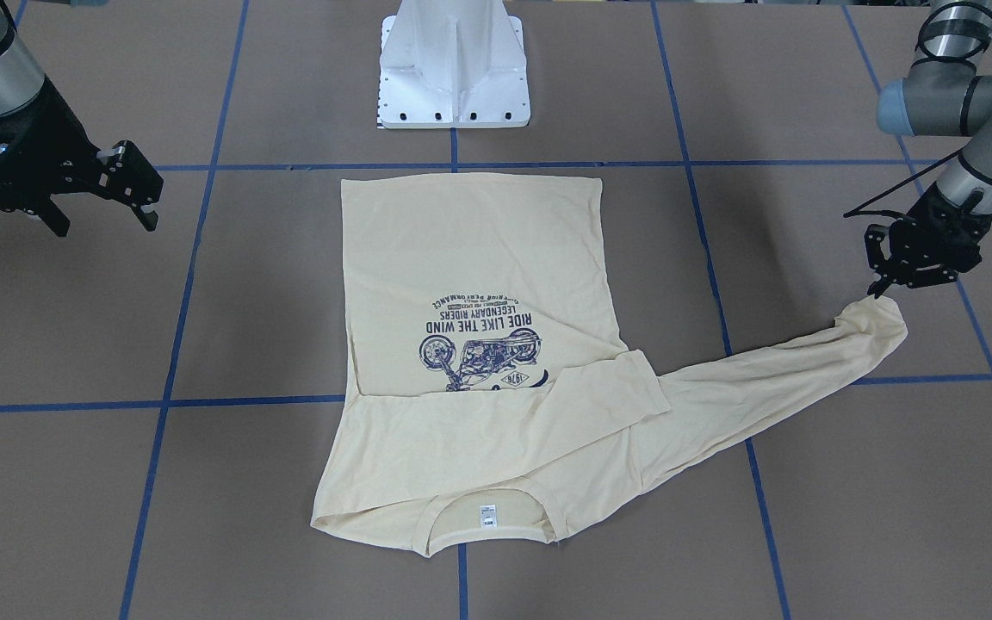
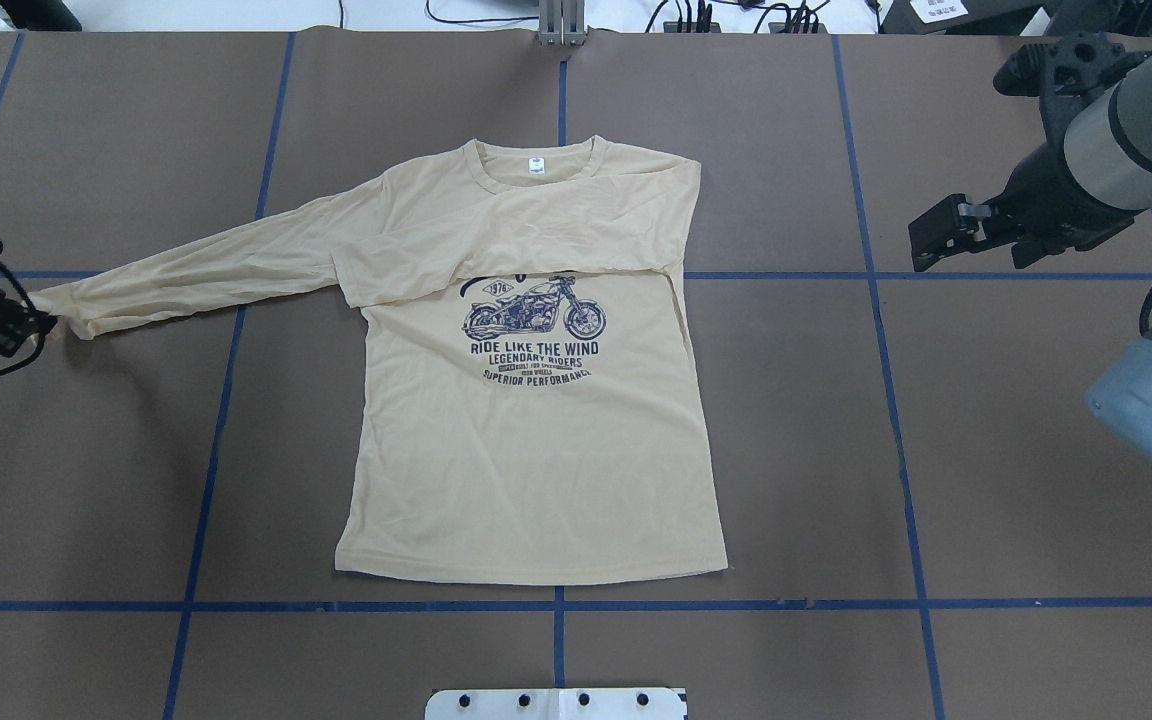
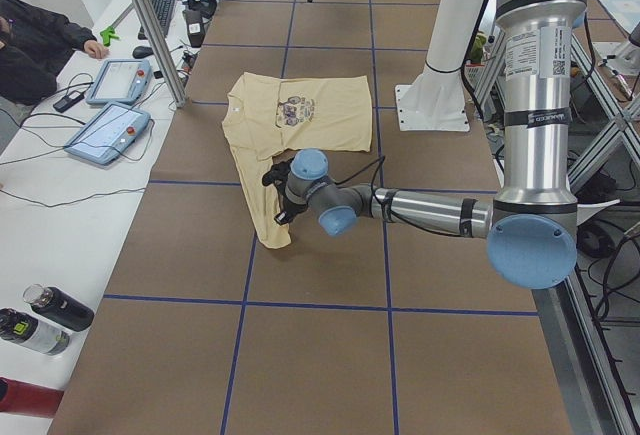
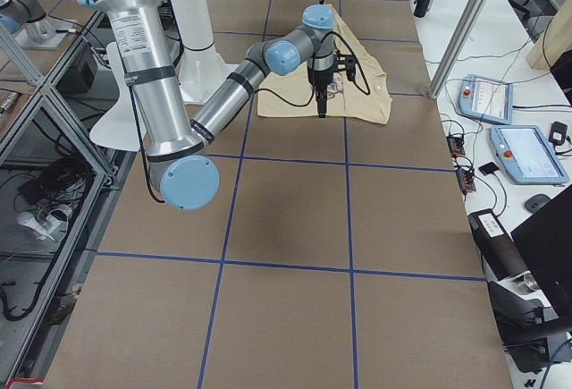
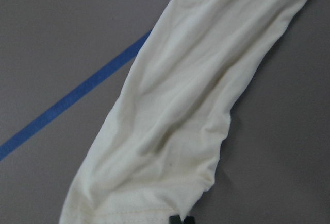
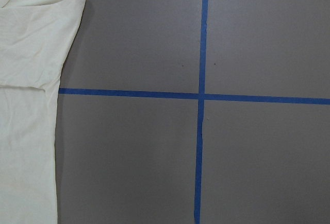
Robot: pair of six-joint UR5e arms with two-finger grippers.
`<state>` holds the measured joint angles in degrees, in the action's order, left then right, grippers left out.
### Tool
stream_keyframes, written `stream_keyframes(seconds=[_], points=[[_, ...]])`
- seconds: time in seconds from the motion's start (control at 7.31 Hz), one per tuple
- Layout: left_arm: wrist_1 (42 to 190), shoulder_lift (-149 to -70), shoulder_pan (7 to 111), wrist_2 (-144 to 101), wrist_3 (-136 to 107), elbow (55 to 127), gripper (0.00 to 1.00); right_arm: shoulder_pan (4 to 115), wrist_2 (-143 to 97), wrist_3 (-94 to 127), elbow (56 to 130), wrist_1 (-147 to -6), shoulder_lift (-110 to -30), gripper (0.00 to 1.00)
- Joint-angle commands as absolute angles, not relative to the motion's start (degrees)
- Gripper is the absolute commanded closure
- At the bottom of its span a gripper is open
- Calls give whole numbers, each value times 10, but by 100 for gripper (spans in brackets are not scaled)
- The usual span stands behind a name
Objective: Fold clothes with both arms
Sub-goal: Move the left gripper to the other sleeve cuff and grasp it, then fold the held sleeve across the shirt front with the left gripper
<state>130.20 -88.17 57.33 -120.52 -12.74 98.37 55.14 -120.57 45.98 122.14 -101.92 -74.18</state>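
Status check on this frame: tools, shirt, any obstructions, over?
Left tool shut on outstretched sleeve cuff. Right tool open, hovering off shirt. Other sleeve already folded across chest. No obstructions seen.

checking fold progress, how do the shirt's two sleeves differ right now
The folded sleeve lies across the T-shirt, over the print's top; the outstretched sleeve runs sideways onto the table. The left gripper holds the outstretched sleeve's cuff; nothing holds the folded sleeve. Both are pale yellow.
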Motion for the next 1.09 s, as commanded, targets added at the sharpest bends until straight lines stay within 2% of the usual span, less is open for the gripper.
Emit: stream_keyframes(seconds=[0.0, 0.27, 0.41, 0.68, 0.96], points=[[1030, -1006, 574, -1205, -132, 1089, 100, 551, -1205, 461, 1222, -1020, -741, 0], [817, -1200, 554, -1208, -227, 1093, 100, 551, -1205, 461, 1221, -1019, -738, 0], [791, -1256, 514, -1221, -293, 1081, 100, 551, -1205, 461, 1221, -1020, -738, 0], [792, -1434, 451, -1218, -433, 925, 100, 551, -1205, 461, 1221, -1019, -737, 0], [850, -1605, 395, -1209, -535, 682, 100, 551, -1206, 464, 1221, -1020, -737, 0]])
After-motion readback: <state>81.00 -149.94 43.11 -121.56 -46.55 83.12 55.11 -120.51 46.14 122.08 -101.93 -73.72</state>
